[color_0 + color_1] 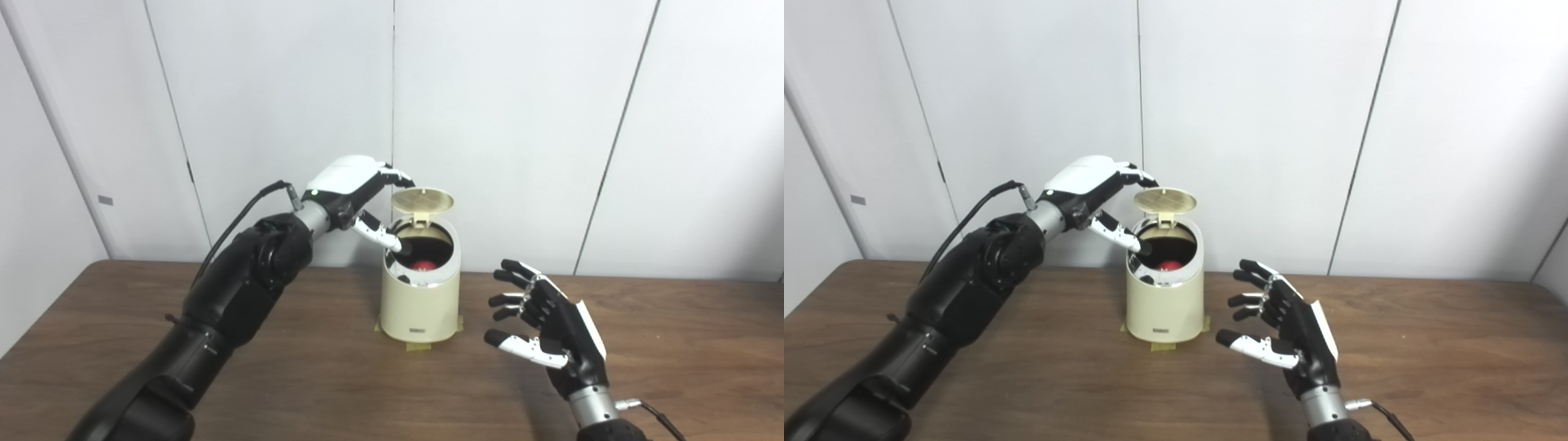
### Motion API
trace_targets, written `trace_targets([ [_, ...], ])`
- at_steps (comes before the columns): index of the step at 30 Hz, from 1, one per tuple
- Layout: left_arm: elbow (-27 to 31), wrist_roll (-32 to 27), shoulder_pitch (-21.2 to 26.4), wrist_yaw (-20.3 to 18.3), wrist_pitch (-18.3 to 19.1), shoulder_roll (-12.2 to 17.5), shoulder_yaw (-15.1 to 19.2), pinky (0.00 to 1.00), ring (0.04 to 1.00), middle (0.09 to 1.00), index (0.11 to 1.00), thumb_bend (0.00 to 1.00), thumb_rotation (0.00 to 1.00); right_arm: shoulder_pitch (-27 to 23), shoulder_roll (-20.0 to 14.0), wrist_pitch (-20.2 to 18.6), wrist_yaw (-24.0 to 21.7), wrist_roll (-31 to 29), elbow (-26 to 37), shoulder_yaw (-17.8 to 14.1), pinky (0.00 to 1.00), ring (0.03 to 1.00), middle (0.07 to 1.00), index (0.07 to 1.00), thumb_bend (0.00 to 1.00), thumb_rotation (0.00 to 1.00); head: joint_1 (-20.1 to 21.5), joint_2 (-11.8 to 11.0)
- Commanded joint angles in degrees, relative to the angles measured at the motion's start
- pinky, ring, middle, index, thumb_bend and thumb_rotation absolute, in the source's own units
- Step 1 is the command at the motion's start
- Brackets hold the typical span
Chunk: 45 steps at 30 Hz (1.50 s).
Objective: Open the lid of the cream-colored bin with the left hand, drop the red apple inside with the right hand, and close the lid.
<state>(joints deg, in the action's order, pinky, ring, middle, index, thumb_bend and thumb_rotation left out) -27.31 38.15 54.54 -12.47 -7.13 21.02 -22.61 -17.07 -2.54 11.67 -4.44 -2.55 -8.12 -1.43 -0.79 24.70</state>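
Note:
The cream-colored bin (pixel 420 306) stands on the wooden table, taped down at its base. Its round lid (pixel 422 200) is tipped up at the back, leaving the mouth uncovered. The red apple (pixel 423 266) lies inside the bin, partly visible through the opening. My left hand (pixel 355 190) hovers at the bin's upper left, fingers spread; its fingertips (pixel 401 178) reach the lid's left edge and its thumb points down at the rim. My right hand (pixel 545 324) floats to the right of the bin, open, palm facing the bin, holding nothing.
The wooden table (pixel 306 380) spreads out on all sides of the bin. White wall panels (pixel 520 122) rise just behind it. A black cable (pixel 239 220) loops off my left wrist, and another trails from my right wrist.

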Motion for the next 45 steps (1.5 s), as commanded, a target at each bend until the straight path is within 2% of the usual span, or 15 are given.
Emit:
trace_targets([
  [1, 2.1, 0.62, 2.8, 0.53, -0.97, 1.39, 0.5, 0.95, 0.997, 0.837, 0.81, 0.95, 0.41, -1.97, 0.05, 1.66, 0.65, 0.61, 1.99, -0.02, 0.5, 0.596, 0.765, 0.773, 0.83, 0.18, -0.04, 0.09],
  [5, 3.6, -0.51, 1.94, -0.87, -1.15, 1.28, 1.03, 1.0, 1.0, 0.834, 0.805, 0.95, 0.39, -1.94, 0.37, 1.18, 1.13, 0.57, 1.96, -0.04, 0.5, 0.593, 0.754, 0.768, 0.83, 0.17, -0.15, 0.13],
  [8, 4.53, -2.2, 1.35, -2.06, -1.58, 1.2, 1.79, 0.95, 1.0, 0.839, 0.804, 0.95, 0.39, -1.94, 0.51, 0.73, 1.6, 1.2, 2.1, 0.1, 0.5, 0.593, 0.754, 0.766, 0.83, 0.18, 0.04, 0.12],
  [16, 9.72, -4.41, -1.13, -6.03, -0.65, 1.92, 3.49, 0.94, 1.0, 0.853, 0.822, 0.93, 0.4, -1.92, 0.91, 0.27, 2.1, 1.54, 2.38, 0.48, 0.5, 0.59, 0.751, 0.761, 0.83, 0.18, 0.4, 0.26],
  [24, 14.05, -4.81, -2.82, -9.94, 0.31, 2.5, 4.44, 0.96, 1.0, 0.857, 0.83, 0.91, 0.37, -1.92, 0.86, -0.08, 2.48, 2.22, 2.76, 0.72, 0.5, 0.589, 0.747, 0.761, 0.84, 0.21, 0.48, 0.86],
  [33, 16.36, -5.5, -4.62, -11.6, 0.22, 2.65, 4.43, 1.0, 1.0, 0.856, 0.823, 0.91, 0.34, -1.92, 0.95, -0.53, 2.66, 2.81, 3.38, 1.06, 0.49, 0.576, 0.746, 0.758, 0.85, 0.23, 0.75, 1.53],
  [40, 16.79, -4.66, -5.75, -12.31, -0.54, 2.66, 3.75, 0.97, 1.0, 0.855, 0.821, 0.91, 0.37, -2.03, 1.07, -0.94, 2.52, 2.61, 3.86, 1.24, 0.46, 0.574, 0.75, 0.755, 0.86, 0.23, 1.02, 2.26],
  [45, 16.97, -4.61, -6.85, -12.43, -0.63, 2.4, 3.23, 0.99, 0.995, 0.851, 0.818, 0.94, 0.38, -2.11, 1.26, -1.15, 2.76, 2.89, 4.16, 1.33, 0.46, 0.572, 0.745, 0.752, 0.87, 0.23, 1.19, 2.79],
])
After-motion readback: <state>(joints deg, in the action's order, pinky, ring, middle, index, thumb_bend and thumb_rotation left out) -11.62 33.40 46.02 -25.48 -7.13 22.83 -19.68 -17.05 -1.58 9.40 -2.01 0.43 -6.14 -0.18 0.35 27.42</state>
